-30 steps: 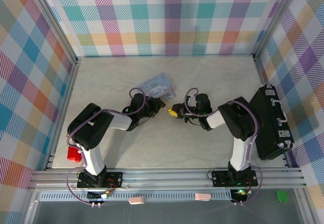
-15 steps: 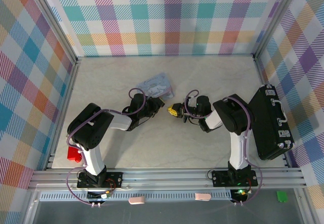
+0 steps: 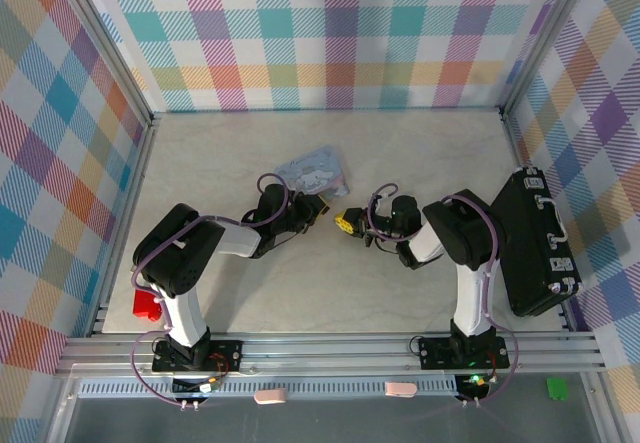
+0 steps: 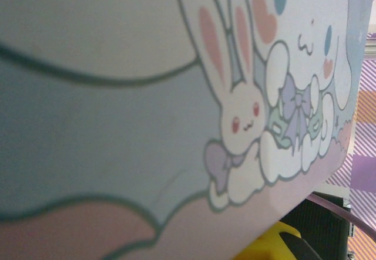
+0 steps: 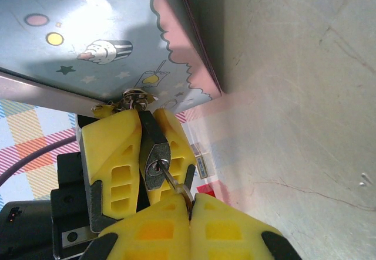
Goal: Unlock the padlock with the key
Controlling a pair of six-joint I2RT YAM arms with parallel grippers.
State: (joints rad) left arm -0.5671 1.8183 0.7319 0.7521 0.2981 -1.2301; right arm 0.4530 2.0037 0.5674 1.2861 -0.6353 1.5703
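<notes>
Grey metal padlock [image 5: 154,154], pinched in the left jaws just below the pastel tin [image 5: 88,25]. The key [image 5: 174,185] sits in its keyhole, clamped between the closed right jaws. Overhead, yellow fingertips [image 3: 344,221] meet above the tabletop [image 3: 250,293]. The left wrist catches the tin's bunny print [image 4: 241,113].

The left arm [image 3: 185,253] and right arm [image 3: 465,238] are wearing black housings over white lower links, with purple cables [image 3: 268,181] looping along them. The left claw [image 3: 322,206] and right claw [image 3: 345,222] are showing yellow fingers [image 5: 111,148] with moulded recesses.

Both arms folded inward, left claw [image 3: 322,205] clamped, right claw [image 3: 346,221] pinched shut, tips facing
</notes>
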